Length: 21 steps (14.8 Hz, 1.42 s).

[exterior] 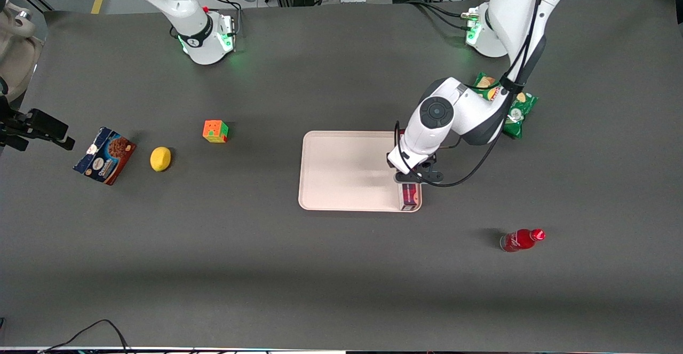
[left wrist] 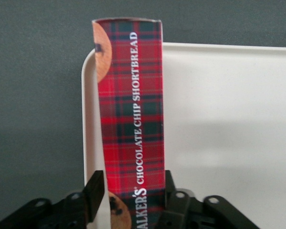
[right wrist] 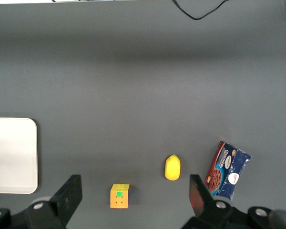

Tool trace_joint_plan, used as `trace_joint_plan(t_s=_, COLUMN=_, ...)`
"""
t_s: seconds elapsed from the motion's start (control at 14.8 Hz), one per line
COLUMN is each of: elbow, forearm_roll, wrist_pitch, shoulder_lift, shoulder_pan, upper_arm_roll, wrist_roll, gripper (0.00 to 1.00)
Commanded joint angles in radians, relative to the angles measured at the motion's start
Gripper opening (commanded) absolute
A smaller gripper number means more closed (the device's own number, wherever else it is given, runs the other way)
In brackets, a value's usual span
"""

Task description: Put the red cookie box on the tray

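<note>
While the dark tabletop (exterior: 341,268) carries everything, the tray (exterior: 341,172) lies near its middle, holding only the red cookie box (left wrist: 131,119) along the rim at the working arm's end. Clenched on that box's end is the end effector (left wrist: 133,198).

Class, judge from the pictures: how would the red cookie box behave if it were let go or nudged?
The red cookie box looks like stiff cardboard, so it probably keeps its shape between the gripper fingers. It is long and narrow, lying at the tray edge, so a nudge might slide it over the low rim.
</note>
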<state>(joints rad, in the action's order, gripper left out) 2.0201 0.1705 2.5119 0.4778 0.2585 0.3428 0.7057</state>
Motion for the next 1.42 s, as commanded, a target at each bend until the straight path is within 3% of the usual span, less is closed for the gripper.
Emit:
trace_joint_plan(t_s=0.0, elbow=0.000, forearm_roll=0.017, wrist_pitch=0.013, shoulder_lift=-0.007, shoulder_pan=0.005, upper_arm_roll=-0.005, wrist_roll=0.018, gripper=1.00)
trace_joint_plan(t_s=0.27, elbow=-0.029, forearm_roll=0.006, wrist_pitch=-0.045, shoulder_lift=-0.057, shoulder_pan=0.001, upper_arm_roll=-0.005, wrist_roll=0.020, gripper=1.00)
trace_joint_plan(t_s=0.47, elbow=-0.128, forearm_roll=0.004, wrist_pitch=-0.219, shoulder_lift=-0.114, shoulder_pan=-0.014, upper_arm_roll=-0.005, wrist_roll=0.008, gripper=1.00)
trace_joint_plan(t_s=0.61, elbow=-0.213, forearm_roll=-0.038, wrist_pitch=-0.348, shoulder_lift=-0.148, shoulder_pan=-0.048, upper_arm_roll=-0.007, wrist_roll=-0.128, gripper=1.00)
trace_joint_plan(t_s=0.74, elbow=-0.248, forearm_roll=-0.177, wrist_pitch=-0.416, shoulder_lift=-0.192, shoulder_pan=-0.070, upper_arm_roll=-0.094, wrist_roll=-0.306, gripper=1.00)
trace_joint_plan(t_s=0.81, elbow=-0.257, forearm_roll=-0.213, wrist_pitch=-0.447, shoulder_lift=-0.221, shoulder_pan=-0.071, upper_arm_roll=-0.135, wrist_roll=-0.403, gripper=1.00)
trace_joint_plan(t_s=1.08, elbow=-0.378, forearm_roll=-0.210, wrist_pitch=-0.723, shoulder_lift=-0.318, shoulder_pan=-0.108, upper_arm_roll=-0.267, wrist_roll=-0.551, gripper=1.00)
trace_joint_plan(t_s=1.35, elbow=-0.463, forearm_roll=-0.189, wrist_pitch=-0.886, shoulder_lift=-0.390, shoulder_pan=-0.123, upper_arm_roll=-0.390, wrist_roll=-0.702, gripper=1.00)
